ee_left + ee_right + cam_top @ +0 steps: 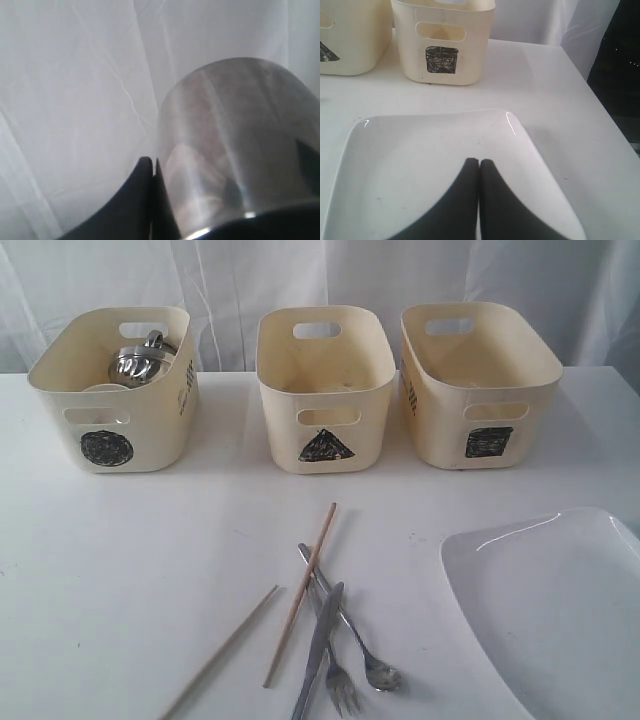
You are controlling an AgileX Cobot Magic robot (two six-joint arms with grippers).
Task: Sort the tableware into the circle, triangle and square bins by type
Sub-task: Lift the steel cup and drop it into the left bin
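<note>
A steel mug (235,140) hangs in front of the white curtain, and my left gripper (152,162) is shut on its wall; neither shows in the exterior view. My right gripper (479,162) is shut with nothing in it, held well above the table and pointing toward the large white plate (435,155), which lies at the table's front right (560,610). Two wooden chopsticks (300,594) (222,650) lie at the front centre. Beside them the knife (318,650), fork (340,685) and spoon (365,650) lie crossed. Steel ware (140,362) and a white bowl (100,388) sit in the circle bin (107,447).
The triangle bin (325,445) stands in the middle of the back row and the square bin (487,440) at the right, also seen as the square bin (440,60) beyond the plate. A white curtain hangs behind. The table's right edge (600,120) is close to the plate.
</note>
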